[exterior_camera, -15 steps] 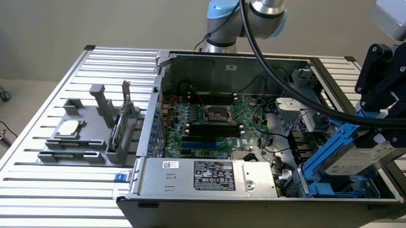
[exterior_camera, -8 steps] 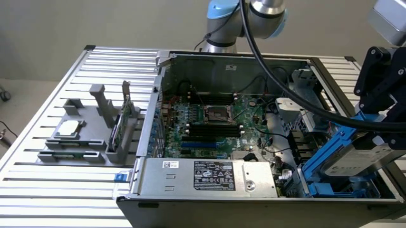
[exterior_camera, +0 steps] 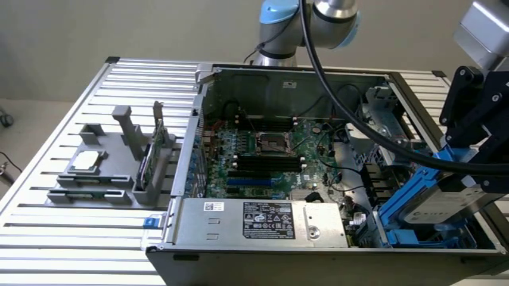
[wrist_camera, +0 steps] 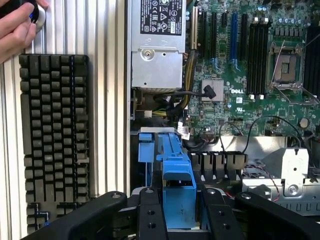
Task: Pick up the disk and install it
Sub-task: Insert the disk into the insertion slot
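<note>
— One disk (exterior_camera: 445, 205): where is it?
— Tilted, inside the open computer case (exterior_camera: 263, 89), at the exterior view's right end.
— And the tool (wrist_camera: 181, 216)?
— Clamped on it, black fingers (wrist_camera: 150, 215) pressing either side of its blue frame (wrist_camera: 177, 180).

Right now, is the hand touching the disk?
Touching. The wrist view shows the hand with both fingers pressed against the blue frame of the disk, no gap.
</note>
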Controlling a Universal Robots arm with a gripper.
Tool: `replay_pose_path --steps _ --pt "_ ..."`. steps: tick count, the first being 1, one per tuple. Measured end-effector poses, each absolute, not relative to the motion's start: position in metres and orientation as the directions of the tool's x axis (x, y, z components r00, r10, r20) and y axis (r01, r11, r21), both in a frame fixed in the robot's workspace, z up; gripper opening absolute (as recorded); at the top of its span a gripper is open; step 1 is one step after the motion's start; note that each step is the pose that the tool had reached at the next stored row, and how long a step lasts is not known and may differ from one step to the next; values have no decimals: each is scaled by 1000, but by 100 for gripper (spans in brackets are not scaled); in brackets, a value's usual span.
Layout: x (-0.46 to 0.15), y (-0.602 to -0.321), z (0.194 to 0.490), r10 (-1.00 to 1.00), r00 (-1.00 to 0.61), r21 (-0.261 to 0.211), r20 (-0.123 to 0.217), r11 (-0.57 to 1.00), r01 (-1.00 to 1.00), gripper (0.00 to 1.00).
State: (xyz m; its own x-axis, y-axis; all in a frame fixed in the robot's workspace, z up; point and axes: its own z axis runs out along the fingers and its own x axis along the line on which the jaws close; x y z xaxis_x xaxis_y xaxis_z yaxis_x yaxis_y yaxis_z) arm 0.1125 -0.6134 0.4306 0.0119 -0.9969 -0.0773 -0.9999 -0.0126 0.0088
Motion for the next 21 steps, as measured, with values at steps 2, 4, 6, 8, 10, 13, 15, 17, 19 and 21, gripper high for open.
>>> replay_pose_path --steps 2,4,6,8,10,13,15,17,19,21 --pt "112 -614 429 -997 13 9 -77 -13 -1000 33" --pt "112 -614 426 -997 13 9 -77 -14 -1000 33" --pt "112 -614 425 -997 14 9 -77 -15 -1000 33" --pt "113 -615 425 -997 15 12 -77 -16 -1000 33" --pt "112 -615 424 -997 15 14 -77 -16 -1000 35" --pt "112 -617 422 -997 16 14 -78 -18 -1000 41" --pt "112 -618 421 -997 17 14 -79 -18 -1000 41" --pt "112 -619 420 -997 18 14 -80 -19 -1000 41" --pt "112 -620 417 -997 18 14 -81 -20 -1000 41" --pt "112 -620 414 -997 20 14 -81 -21 -1000 41"
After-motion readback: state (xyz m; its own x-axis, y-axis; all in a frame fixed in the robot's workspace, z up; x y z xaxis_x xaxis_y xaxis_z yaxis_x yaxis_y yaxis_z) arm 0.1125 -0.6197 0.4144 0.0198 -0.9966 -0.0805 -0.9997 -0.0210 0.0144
